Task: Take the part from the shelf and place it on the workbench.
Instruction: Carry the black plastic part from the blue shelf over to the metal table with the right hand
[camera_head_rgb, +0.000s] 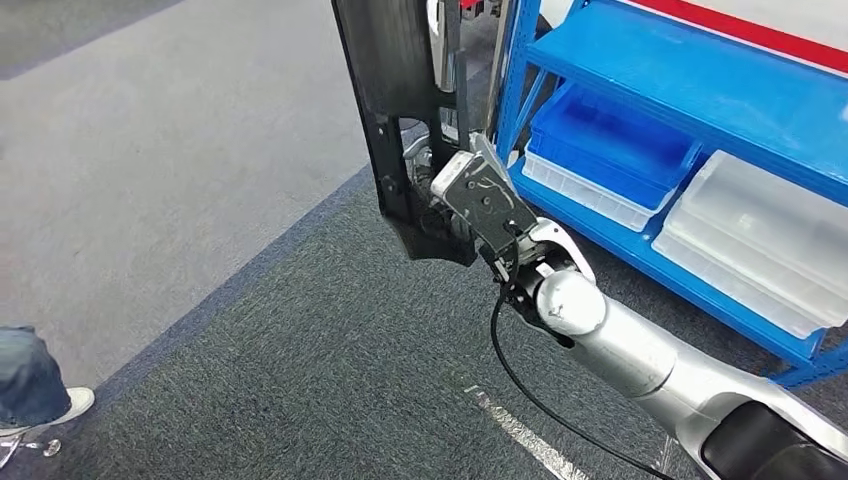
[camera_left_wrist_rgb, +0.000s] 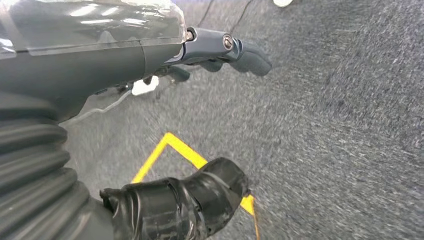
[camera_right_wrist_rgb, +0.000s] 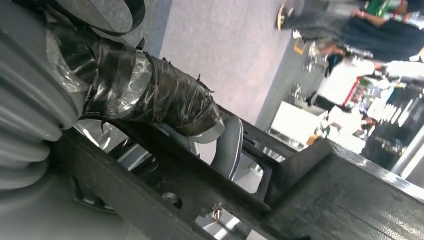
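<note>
Clearly the right hand (camera_head_rgb: 455, 195) has the part (camera_head_rgb: 395, 100): in the head view its fingers are tucked against the lower end of a long black moulded panel, and in the right wrist view the taped thumb (camera_right_wrist_rgb: 150, 95) lies across one black rib while a grey finger (camera_right_wrist_rgb: 227, 145) wraps round from the other side. So that hand is closed on the part, gripping it near one end.

From the grip, the part's long axis runs up and away from the hand, nearly upright and leaning slightly, so most of its length stands above the hand and only a short stub hangs below. It is off the shelf and carried in the air over dark carpet (camera_head_rgb: 330, 370).

Just beside the hand, on the arm's outer side, stands the blue shelf (camera_head_rgb: 700, 95), with a blue bin (camera_head_rgb: 610, 145) and clear bins (camera_head_rgb: 750, 240) on its lower level. The part is close to the shelf post but apart from it.

The left hand (camera_left_wrist_rgb: 200, 125) hangs over grey carpet and a yellow floor line (camera_left_wrist_rgb: 185, 152), fingers apart, holding nothing. It is well away from the part, so the carry rests on the right hand alone.

Farther out from the hand, a person's shoe and trouser leg (camera_head_rgb: 35, 385) stand on the floor. No workbench is visible, so the placing step looks yet to come; with so much length above the grip, the part may tend to tip.
</note>
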